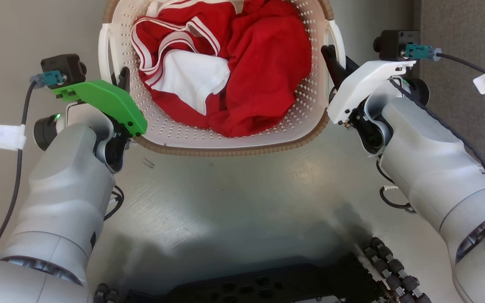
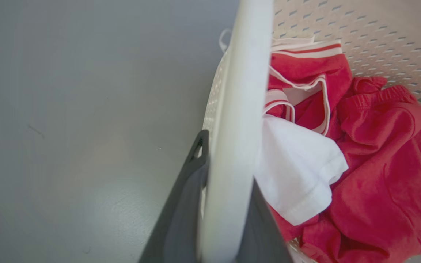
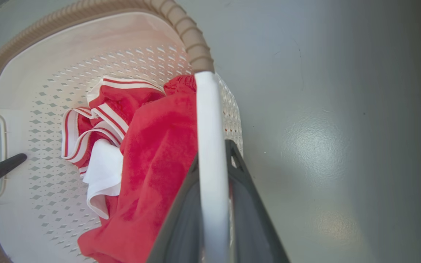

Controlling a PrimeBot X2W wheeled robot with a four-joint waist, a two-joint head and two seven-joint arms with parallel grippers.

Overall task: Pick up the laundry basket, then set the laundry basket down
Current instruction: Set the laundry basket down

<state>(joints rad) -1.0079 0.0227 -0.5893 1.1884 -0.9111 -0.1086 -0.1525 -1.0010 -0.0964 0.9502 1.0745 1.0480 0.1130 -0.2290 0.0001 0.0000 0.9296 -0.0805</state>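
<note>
Left gripper (image 1: pixel 123 80) pinching left handle (image 1: pixel 104 50), right gripper (image 1: pixel 330 54) pinching right handle (image 1: pixel 337 40) — laundry basket (image 1: pixel 234 148) between them

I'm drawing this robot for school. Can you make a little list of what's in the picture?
Basket: laundry basket, cream with a brown rim
Inside: red clothes, white cloth
Left gripper: clamped on left handle
Right gripper: clamped on right handle
Below: grey floor
Lifted: cannot tell
</note>
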